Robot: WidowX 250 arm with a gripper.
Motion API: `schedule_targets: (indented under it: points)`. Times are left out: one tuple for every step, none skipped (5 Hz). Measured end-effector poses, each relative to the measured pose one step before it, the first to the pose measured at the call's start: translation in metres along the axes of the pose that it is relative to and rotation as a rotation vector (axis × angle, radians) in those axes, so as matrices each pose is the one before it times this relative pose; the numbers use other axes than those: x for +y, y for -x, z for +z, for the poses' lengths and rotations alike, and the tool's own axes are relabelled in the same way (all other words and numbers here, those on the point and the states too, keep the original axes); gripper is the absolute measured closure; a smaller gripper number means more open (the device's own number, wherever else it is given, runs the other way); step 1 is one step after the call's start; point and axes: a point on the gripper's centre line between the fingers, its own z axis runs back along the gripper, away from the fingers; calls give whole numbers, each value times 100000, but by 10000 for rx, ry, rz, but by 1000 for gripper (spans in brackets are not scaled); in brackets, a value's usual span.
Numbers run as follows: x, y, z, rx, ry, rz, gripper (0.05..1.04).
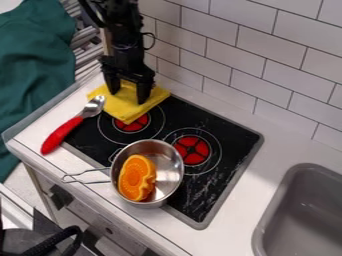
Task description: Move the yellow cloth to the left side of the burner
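At the near edge of the view, a black cable lies at the left and a grey sink is set into the white tabletop at the right. A metal pot stands on the near side of the black stove, its wire handle pointing left, with an orange slice-shaped toy inside. Beyond the pot are two red-centred burners, and a red-handled spoon lies along the stove's left edge. The yellow cloth lies at the stove's far left corner, partly on the tabletop and partly over the farther burner. The black gripper points down at the cloth, its jaws wide apart. Green fabric hangs at the left; white wall tiles rise behind.
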Motion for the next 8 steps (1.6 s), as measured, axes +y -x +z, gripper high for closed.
schedule_targets:
  points:
    - [-1142, -1686, 2994, -909, 52, -317, 84]
    - [-2065, -1162, 2973, -528, -87, -353, 84]
    - [-2877, -614, 2025, -227, -5, -544, 84]
    - [-2066, 596, 1068, 567, -118, -259, 84]
    - [-2157, 1949, -504, 670, 195, -4, 85]
    - [-220, 1065, -610, 317, 64, 216, 84]
    - [641, 64, -17, -14, 159, 188, 84]
    - [2818, -716, 537, -414, 45, 450, 84]
